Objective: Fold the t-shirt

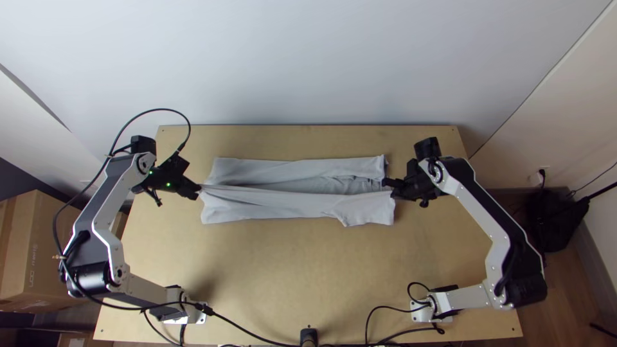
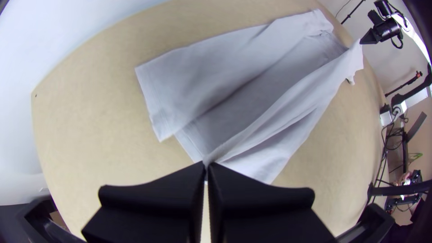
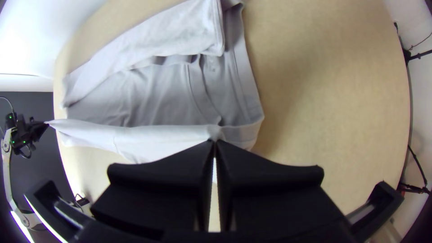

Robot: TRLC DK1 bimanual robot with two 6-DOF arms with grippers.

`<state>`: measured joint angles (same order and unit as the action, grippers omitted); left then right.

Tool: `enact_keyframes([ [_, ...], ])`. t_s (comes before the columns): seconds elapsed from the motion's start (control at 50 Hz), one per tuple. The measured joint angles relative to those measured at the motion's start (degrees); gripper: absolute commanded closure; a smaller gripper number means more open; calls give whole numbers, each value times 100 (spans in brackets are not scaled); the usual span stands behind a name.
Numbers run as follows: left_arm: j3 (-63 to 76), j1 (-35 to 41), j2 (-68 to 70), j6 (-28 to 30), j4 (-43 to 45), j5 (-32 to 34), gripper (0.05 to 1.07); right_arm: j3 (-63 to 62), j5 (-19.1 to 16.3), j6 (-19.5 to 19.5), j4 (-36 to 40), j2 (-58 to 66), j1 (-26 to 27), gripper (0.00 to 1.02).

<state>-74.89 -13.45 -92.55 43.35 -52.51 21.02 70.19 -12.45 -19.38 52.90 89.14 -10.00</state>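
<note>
Over the far half of the wooden table [image 1: 283, 276], a pale grey t-shirt [image 1: 276, 204] is held at both ends by two grippers.

Toward the table's left edge, the left gripper [image 1: 197, 189] has its fingers pinched together on one end of the shirt's near fold; toward the table's right edge, the right gripper [image 1: 388, 184] is closed on the other end of that fold, so the cloth runs fairly straight between them. The shirt lies lengthwise across the table, its far side turned inward as a long strip [image 1: 276, 169], with the inner layer and a curved seam [image 3: 193, 87] showing between the two folds. Both arms' bases stand by the table's near edge, and a cardboard box [image 1: 42, 250] sits beyond its left edge.
</note>
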Motion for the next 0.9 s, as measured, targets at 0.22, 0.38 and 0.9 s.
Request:
enact_keyframes([
  [0.22,-940,144,-813,-144,7,0,104,822,63,17,-140,973,0,100],
  [0.38,-1517,221,-1335,-203,4,0,104,1464,70,17,-170,1725,0,100],
  [0.9,-2354,404,-2468,-424,50,-35,96,3021,275,17,-190,3366,85,100],
])
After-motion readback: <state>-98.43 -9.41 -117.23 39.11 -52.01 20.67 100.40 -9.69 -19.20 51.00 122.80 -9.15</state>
